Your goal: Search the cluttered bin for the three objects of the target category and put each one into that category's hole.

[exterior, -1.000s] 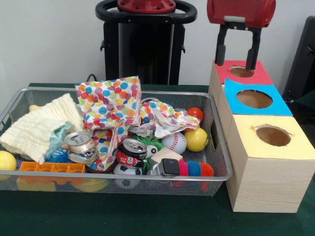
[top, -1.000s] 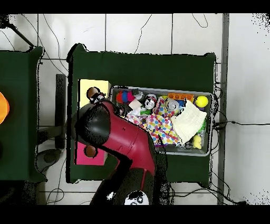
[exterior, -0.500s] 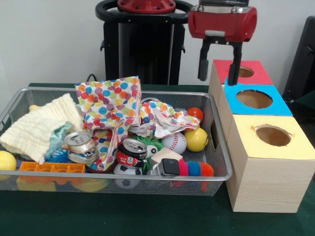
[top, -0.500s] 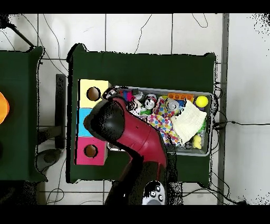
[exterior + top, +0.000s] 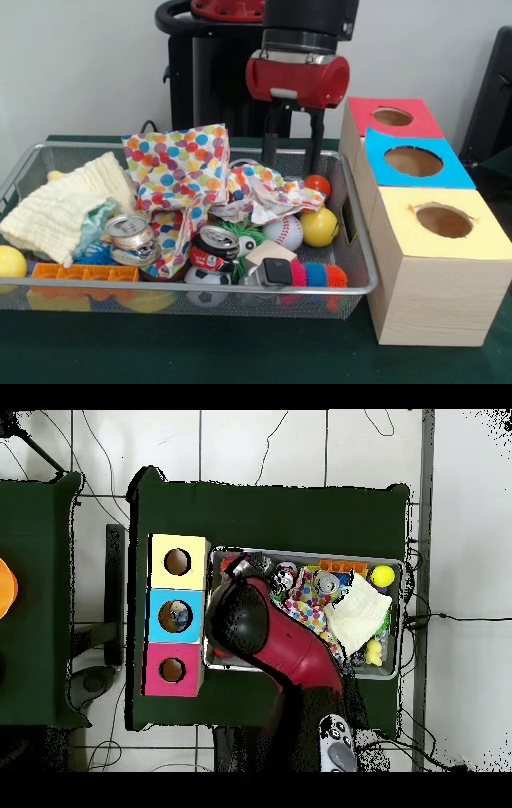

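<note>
Spread apart and holding nothing, the gripper (image 5: 292, 156) hangs over the far right part of the wire bin (image 5: 364, 264), its two black fingers pointing down just above the clutter. From left to right in the front view, the bin holds a yellow ball (image 5: 11, 262) at the near left edge, a folded pale yellow cloth (image 5: 64, 206), an orange tray (image 5: 84, 273), a crushed silver can (image 5: 129, 237), crumpled polka-dot paper (image 5: 180, 180), a red soda can (image 5: 214, 246), a baseball (image 5: 284, 232), a second yellow ball (image 5: 319, 227) and a small red ball (image 5: 318, 185) just behind it. A fuzzy rainbow toy (image 5: 318, 275) lies at the near right corner. Right of the bin, touching it, stand three boxes in a row, each with a round hole on top: a yellow box (image 5: 442, 232) nearest, a blue box (image 5: 414, 160) in the middle, a red box (image 5: 392, 117) farthest. From overhead, the red arm (image 5: 285, 659) covers much of the bin's box end.
</note>
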`<action>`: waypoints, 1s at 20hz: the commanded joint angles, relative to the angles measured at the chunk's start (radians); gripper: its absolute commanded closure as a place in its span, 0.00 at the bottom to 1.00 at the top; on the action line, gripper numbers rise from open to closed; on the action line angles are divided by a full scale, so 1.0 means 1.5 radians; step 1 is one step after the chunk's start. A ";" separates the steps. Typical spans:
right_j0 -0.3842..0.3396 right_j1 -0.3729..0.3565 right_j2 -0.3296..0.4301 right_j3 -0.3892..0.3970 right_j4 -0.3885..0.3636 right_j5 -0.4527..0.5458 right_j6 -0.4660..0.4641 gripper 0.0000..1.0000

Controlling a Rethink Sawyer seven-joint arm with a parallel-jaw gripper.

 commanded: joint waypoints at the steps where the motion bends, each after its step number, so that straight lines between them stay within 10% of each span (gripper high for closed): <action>1: -0.035 0.003 0.106 0.103 -0.064 -0.046 0.102 0.00; 20: -0.057 0.093 0.132 0.141 -0.114 -0.180 0.154 0.00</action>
